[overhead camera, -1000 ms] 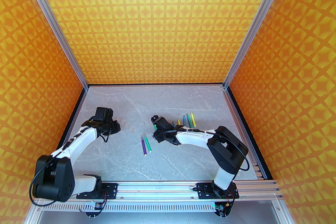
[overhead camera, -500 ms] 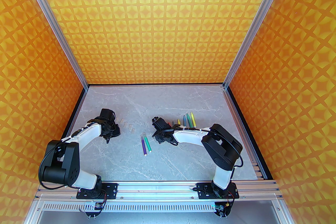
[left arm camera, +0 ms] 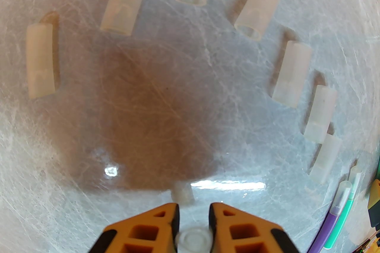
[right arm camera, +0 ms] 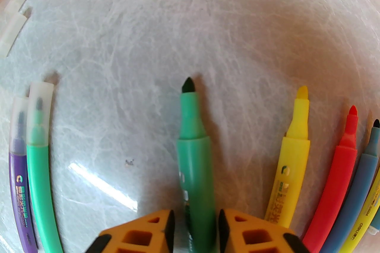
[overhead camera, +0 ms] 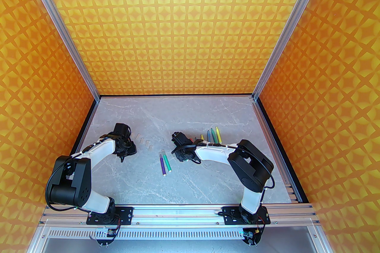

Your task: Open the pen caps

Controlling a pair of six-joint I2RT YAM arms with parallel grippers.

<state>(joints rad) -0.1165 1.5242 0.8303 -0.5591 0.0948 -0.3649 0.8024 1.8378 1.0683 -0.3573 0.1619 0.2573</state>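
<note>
Several loose translucent pen caps (left arm camera: 292,72) lie in an arc on the marble table, faint in the top view (overhead camera: 144,140). My left gripper (left arm camera: 194,228) sits just near of them, its orange fingers (left arm camera: 166,225) closed against one upright pen cap (left arm camera: 194,238). My right gripper (right arm camera: 196,219) is open around an uncapped green marker (right arm camera: 194,157) lying flat, with a thin gap on each side. To its left, a purple marker (right arm camera: 19,174) and a teal marker (right arm camera: 37,162) still wear their pen caps (right arm camera: 40,103).
Uncapped yellow (right arm camera: 294,151), red (right arm camera: 341,174) and blue (right arm camera: 363,180) markers lie in a row right of the green one, also seen behind the right arm (overhead camera: 214,135). The capped pair (overhead camera: 164,164) lies mid-table between the arms. Orange patterned walls enclose three sides.
The left arm's elbow has risen and its gripper has come down beside the loose caps. The right arm has drawn back a little and set its wrist lower by the marker row.
</note>
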